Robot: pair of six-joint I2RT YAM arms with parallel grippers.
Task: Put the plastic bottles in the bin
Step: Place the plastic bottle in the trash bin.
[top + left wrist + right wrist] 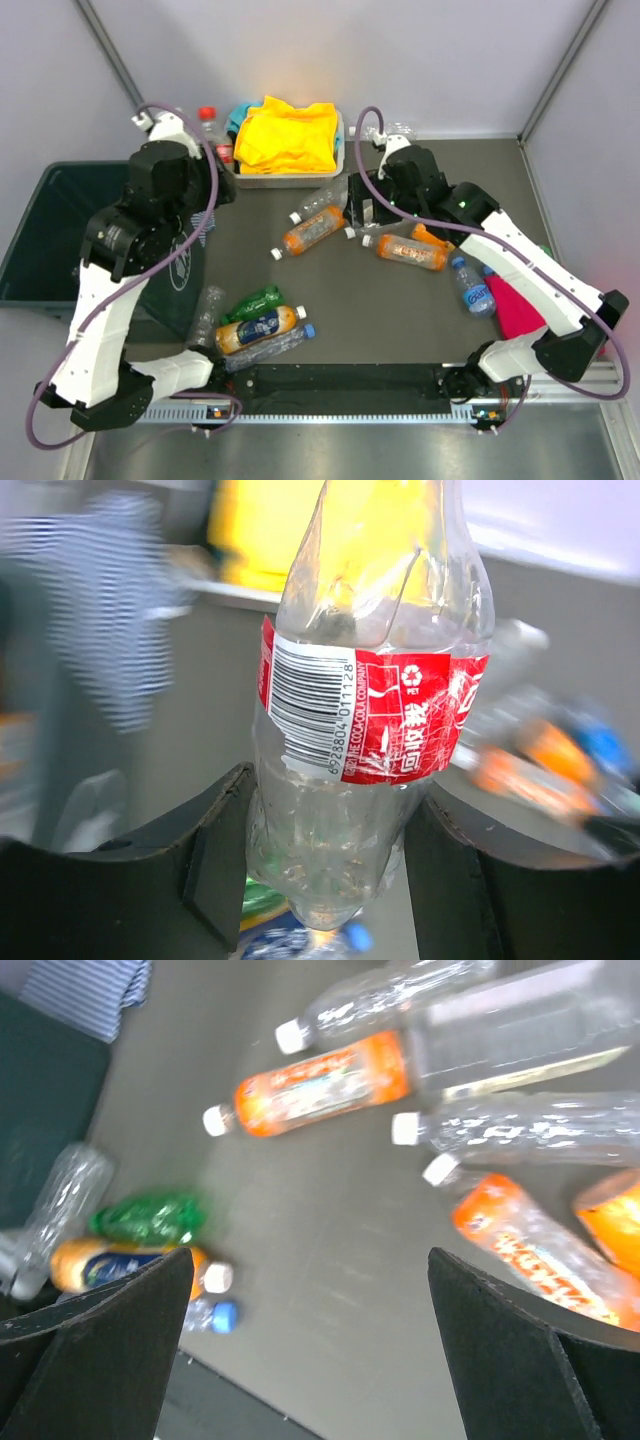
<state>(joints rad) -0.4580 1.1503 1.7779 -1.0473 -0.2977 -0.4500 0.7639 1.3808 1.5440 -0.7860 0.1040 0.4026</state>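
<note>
Filling the tray point(290, 181), yellow cloth point(287, 135); bin point(50, 220) apart.

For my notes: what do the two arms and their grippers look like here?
Both the left arm and the right arm have white link shells with black joint housings. A lilac cable loops along each. The left gripper and the right gripper have broad, flat black fingers.
</note>
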